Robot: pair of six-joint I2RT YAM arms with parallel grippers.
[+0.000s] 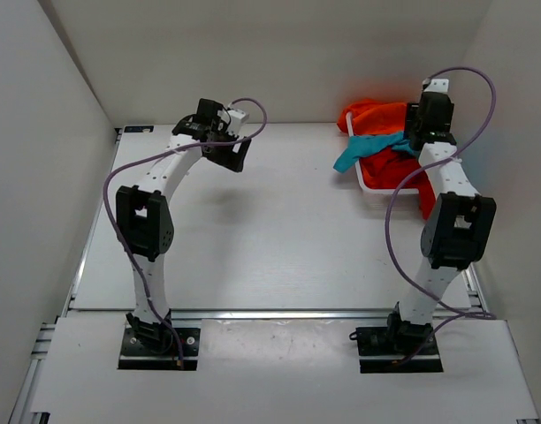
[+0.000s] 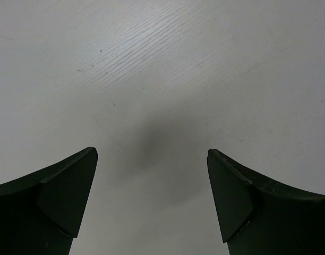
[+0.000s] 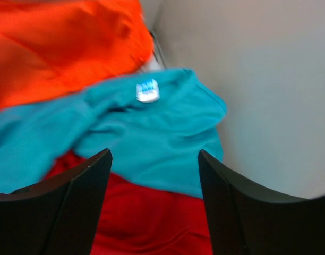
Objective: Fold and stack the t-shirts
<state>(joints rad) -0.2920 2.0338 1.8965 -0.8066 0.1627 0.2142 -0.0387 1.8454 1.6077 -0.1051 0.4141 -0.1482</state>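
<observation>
A: Containers and contents?

B: One white mesh basket (image 1: 362, 179) is seen at the far right of the table (image 1: 279, 230), close to the right wall. All three t-shirts are piled in it, unfolded. The orange t-shirt (image 1: 377, 115) is bunched at the far end and spilled over the rim. The red t-shirt (image 1: 396, 166) is laid at the near end and draped over the near right edge. The teal t-shirt (image 1: 363, 150) is thrown across the top and hung over the left rim.

A: Surroundings, obstructions?

B: White walls (image 1: 270, 53) are seen on three sides. The right side of the basket is hidden in the top view by the right arm (image 1: 452, 212). Its purple cable (image 1: 387, 231) is looped just beside the basket. A white label (image 3: 147, 91) is noted on the teal cloth.

A: Grippers against the shirts?

B: The right gripper (image 3: 154, 154) is held over the pile and pointed down at the teal t-shirt. Its jaws are parted and no cloth is caught between them. Teal is seen through the gap, red below it, orange up and to the left. The wrist view is blurred, so contact cannot be told. The left gripper (image 2: 152, 151) is spread wide with nothing held. It is hung over plain tabletop slightly left of the centre, well apart from the basket and shirts.
</observation>
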